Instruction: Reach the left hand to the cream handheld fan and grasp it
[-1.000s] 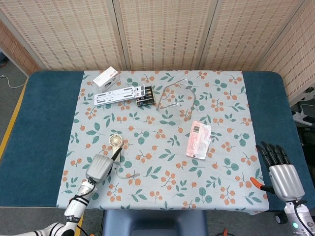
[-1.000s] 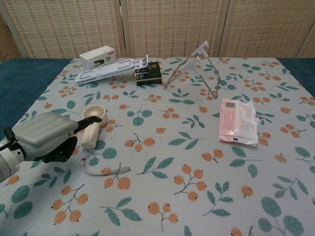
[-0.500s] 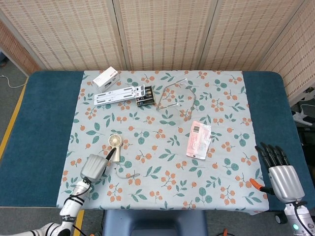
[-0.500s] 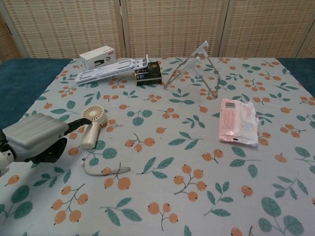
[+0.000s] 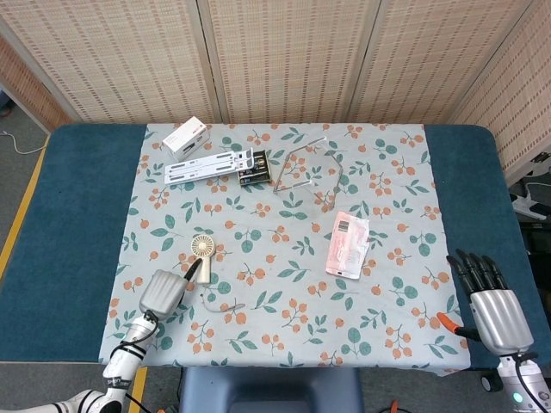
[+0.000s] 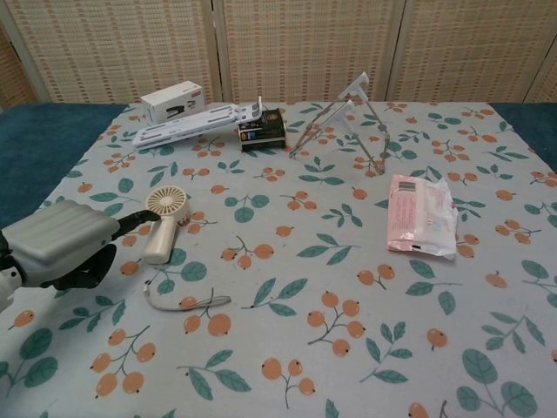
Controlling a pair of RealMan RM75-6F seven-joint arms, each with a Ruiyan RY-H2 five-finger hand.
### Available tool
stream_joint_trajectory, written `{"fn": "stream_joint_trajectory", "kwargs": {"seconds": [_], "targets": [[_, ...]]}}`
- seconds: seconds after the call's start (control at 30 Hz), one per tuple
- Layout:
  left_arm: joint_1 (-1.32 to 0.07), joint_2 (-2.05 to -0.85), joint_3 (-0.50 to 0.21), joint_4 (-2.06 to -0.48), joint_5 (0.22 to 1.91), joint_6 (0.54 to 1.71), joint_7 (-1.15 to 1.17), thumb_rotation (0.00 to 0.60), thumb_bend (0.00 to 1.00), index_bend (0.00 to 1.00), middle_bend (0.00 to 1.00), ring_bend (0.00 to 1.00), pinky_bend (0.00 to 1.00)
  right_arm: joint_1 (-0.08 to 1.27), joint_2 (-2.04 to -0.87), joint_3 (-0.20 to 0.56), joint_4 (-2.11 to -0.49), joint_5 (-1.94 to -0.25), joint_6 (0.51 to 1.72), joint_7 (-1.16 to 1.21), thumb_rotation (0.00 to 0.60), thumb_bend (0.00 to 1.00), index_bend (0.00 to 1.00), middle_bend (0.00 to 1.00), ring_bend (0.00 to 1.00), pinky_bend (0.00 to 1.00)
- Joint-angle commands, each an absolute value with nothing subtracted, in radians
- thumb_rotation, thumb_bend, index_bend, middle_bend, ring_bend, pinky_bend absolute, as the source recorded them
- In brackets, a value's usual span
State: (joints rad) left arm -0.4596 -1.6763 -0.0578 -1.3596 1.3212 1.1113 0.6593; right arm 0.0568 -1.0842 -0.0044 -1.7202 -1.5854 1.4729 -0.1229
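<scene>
The cream handheld fan (image 5: 201, 253) (image 6: 163, 219) lies flat on the floral cloth, round head away from me, handle toward me, its strap (image 6: 181, 301) trailing toward the front. My left hand (image 5: 166, 291) (image 6: 59, 252) hovers just left and in front of the fan's handle. One dark finger (image 6: 139, 219) stretches toward the fan head; the hand holds nothing. My right hand (image 5: 491, 303) rests at the table's front right corner, fingers apart and empty, seen only in the head view.
A pink packet (image 5: 349, 243) (image 6: 420, 216) lies right of centre. At the back stand a white box (image 5: 186, 137), a white flat rack (image 5: 210, 165), a black box (image 6: 262, 130) and a folding metal stand (image 5: 306, 169). The orange piece by the right hand is the tip of its thumb.
My left hand has drawn back toward the front left, away from the fan's handle. The fan and the right hand have not moved.
</scene>
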Motion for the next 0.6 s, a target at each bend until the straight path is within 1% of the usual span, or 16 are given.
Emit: {"fn": "stream_joint_trajectory", "kwargs": {"seconds": [0.03,0.6], "targets": [[-0.462,-1.678,-0.056,-1.358,1.319,1.111,0.660,0.600,0.86,0.07,1.00,1.00,1.00,0.057,-1.083,-0.004,-1.722,-1.585,1.472,-0.123,0.505,0.09,0.00,0.00,0.00,0.00],[-0.474,-1.680,-0.043,-1.349,1.300,1.106,0.690,0.600,0.85,0.07,1.00,1.00,1.00,0.054,-1.075,-0.005,-1.731,-1.588,1.473,-0.119,0.505,0.09,0.00,0.00,0.00,0.00]]}}
